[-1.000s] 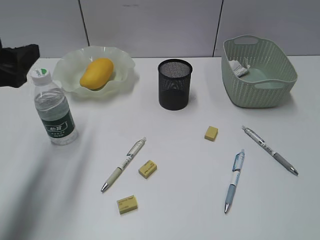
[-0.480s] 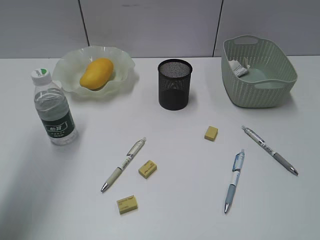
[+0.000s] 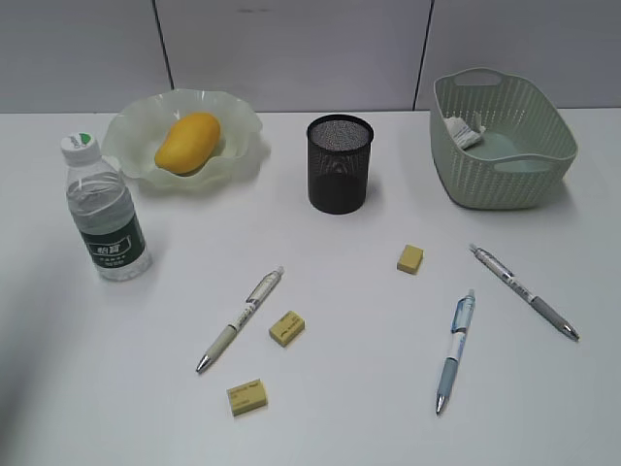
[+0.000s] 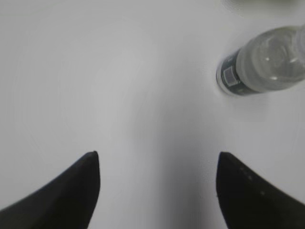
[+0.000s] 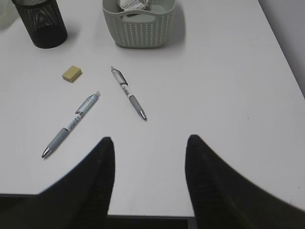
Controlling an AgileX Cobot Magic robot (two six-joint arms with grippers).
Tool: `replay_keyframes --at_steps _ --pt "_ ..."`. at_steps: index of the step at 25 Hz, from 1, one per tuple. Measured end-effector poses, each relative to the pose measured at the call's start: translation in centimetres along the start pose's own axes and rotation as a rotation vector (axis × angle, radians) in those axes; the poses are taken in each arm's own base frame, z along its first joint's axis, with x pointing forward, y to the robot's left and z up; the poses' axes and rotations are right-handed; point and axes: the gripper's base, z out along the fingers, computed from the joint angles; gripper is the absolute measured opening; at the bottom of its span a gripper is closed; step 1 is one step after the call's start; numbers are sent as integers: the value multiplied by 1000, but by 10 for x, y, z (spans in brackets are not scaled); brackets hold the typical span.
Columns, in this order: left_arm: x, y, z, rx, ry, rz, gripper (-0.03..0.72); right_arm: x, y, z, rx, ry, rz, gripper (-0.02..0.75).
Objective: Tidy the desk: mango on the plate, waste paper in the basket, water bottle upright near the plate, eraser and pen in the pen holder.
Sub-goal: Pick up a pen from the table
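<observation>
Gone from the far left, the left end effector [image 4: 157, 188] hangs open near the water bottle [image 3: 105, 211]; the right end effector [image 5: 150, 181] is open too. Pens [image 3: 240, 318] look light, slippery; grip mid-barrel.

Yellow mango [image 3: 187, 142] on ruffled plate [image 3: 136, 124], capped water bottle [image 3: 104, 211] upright nearby.

Yellow-orange mango [image 3: 187, 142], black mesh pen holder [image 3: 340, 164], sage woven-pattern basket [image 3: 505, 141], pale-green plate [image 3: 136, 126].
</observation>
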Motion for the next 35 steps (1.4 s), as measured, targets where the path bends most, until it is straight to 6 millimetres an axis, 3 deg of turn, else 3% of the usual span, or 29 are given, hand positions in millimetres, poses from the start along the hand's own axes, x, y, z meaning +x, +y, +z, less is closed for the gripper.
replay_keyframes --at_steps 4,8,11,16,20,27,35 --pt "6 -1 0 13 65 41 575 0 0 0 0 0 0 389" --pt "21 -6 -26 23 41 81 575 0 0 0 0 0 0 389" --pt "49 -8 -48 25 15 85 570 0 0 0 0 0 0 388" --pt "115 -12 -85 15 -127 93 562 0 0 0 0 0 0 388" --pt "157 -14 -100 6 -254 100 561 0 0 0 0 0 0 388" --pt "214 -16 -98 -5 -472 104 561 0 0 0 0 0 0 388" --pt "249 -17 -86 -16 -659 106 561 0 0 0 1 0 -1 386"
